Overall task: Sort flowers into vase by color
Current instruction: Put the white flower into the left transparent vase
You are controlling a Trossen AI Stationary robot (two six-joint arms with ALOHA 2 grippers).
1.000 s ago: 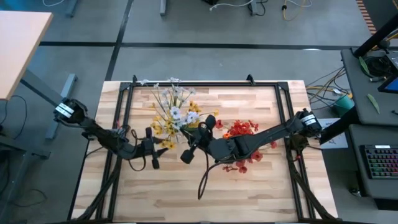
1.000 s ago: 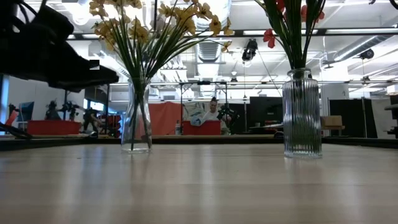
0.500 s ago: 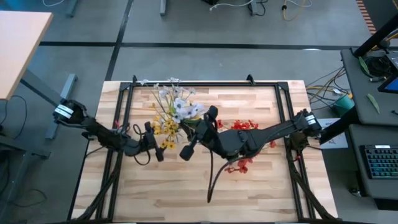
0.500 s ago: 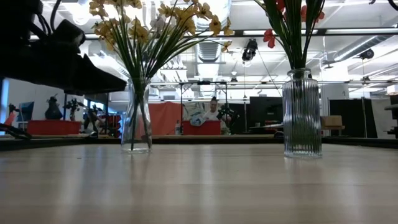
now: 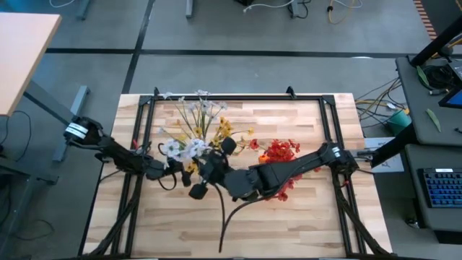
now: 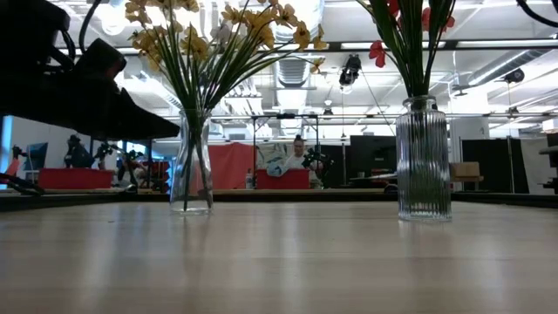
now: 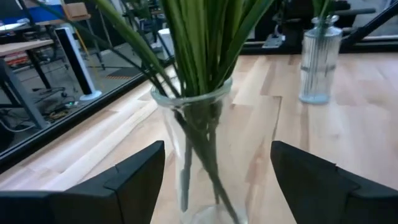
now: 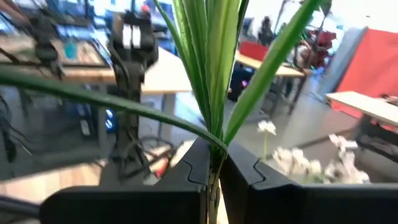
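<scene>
Right claw [image 8: 211,171] clamps one white flower stem [image 8: 214,93]; left claw [image 7: 211,180] spread wide around clear vase [image 7: 199,149]; two vases.

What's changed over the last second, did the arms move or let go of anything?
The right gripper, shut on a white flower spray, carried it leftward and nearer the table's front, toward the yellow-flower vase. The left gripper opened, its fingers either side of that vase. Both vases and the red flowers stayed put.
</scene>
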